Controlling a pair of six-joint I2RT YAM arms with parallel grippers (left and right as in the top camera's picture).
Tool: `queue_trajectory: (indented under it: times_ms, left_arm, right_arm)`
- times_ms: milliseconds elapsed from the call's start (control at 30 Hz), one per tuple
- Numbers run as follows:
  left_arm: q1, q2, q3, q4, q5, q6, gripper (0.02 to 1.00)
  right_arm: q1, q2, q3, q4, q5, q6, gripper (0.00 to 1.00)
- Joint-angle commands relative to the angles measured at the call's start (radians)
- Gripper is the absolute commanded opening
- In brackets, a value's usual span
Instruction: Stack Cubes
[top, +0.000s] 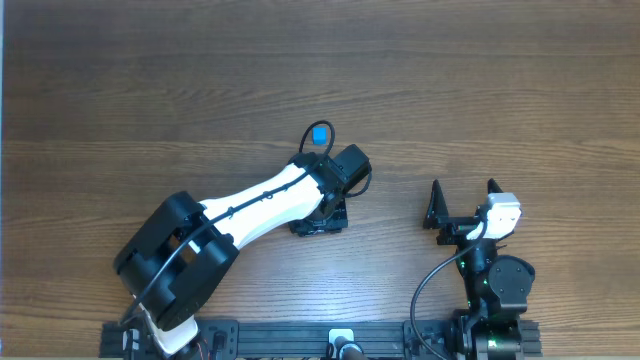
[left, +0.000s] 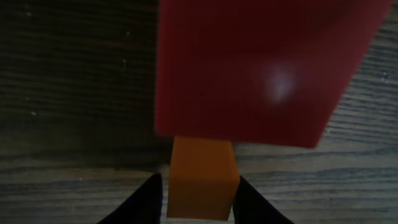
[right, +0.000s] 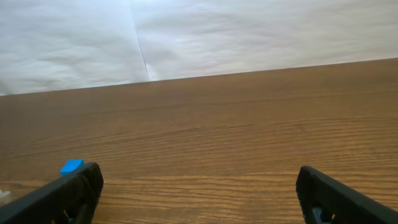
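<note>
Left gripper (left: 200, 194) is closing on the orange cube (left: 202, 165), 1 finger on each side. The cube sits low between the fingertips, just above or on the table (top: 150, 80); cannot tell which. The red cube (left: 261, 68) is right past the orange one. In the left wrist view their edges meet, but whether they actually touch or just overlap is unclear. In the top view the arm covers both.

Risks at this spot:
- The orange cube looks too close to the red one. Any push forward would likely shove the red cube along the table instead of clearing it.
- If the orange cube goes on top, it needs lift first. Too little lift and its lower edge probably catches the red cube's rim and tips or twists in the grip.
- The red face looks wider than the orange one, so there is some margin. An off-centre release could still leave it hanging over an edge.

The blue cube (top: 319, 135) lies alone on the table, just beyond the left wrist and apart from the other 2. A wide wrist swing or a careless pull-back could knock it off its spot.

Right gripper (top: 463, 190) is released with jaws spread wide and holds nothing. It is well apart from all 3 cubes, so collision risk looks low unless it reaches toward the middle while the left arm works there.
</note>
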Motion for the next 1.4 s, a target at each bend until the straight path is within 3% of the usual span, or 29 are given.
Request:
queue_trajectory:
  times_ms: [33, 267, 867, 1400]
  left_arm:
    - [0.0, 0.02, -0.01, 0.003, -0.016, -0.011, 0.316]
    - [0.0, 0.02, -0.01, 0.002, -0.015, -0.011, 0.218]
    - [0.002, -0.14, 0.0, -0.076, -0.016, -0.01, 0.15]
    - [0.099, -0.088, 0.359, -0.282, -0.043, 0.151, 0.148]
  right_arm:
    - [0.0, -0.001, -0.005, -0.004, -0.011, 0.005, 0.993]
    - [0.0, -0.001, -0.005, -0.004, -0.011, 0.005, 0.993]
    - [0.0, 0.0, -0.005, -0.004, -0.011, 0.005, 0.991]
    - [0.0, -0.001, -0.005, -0.004, -0.011, 0.005, 0.993]
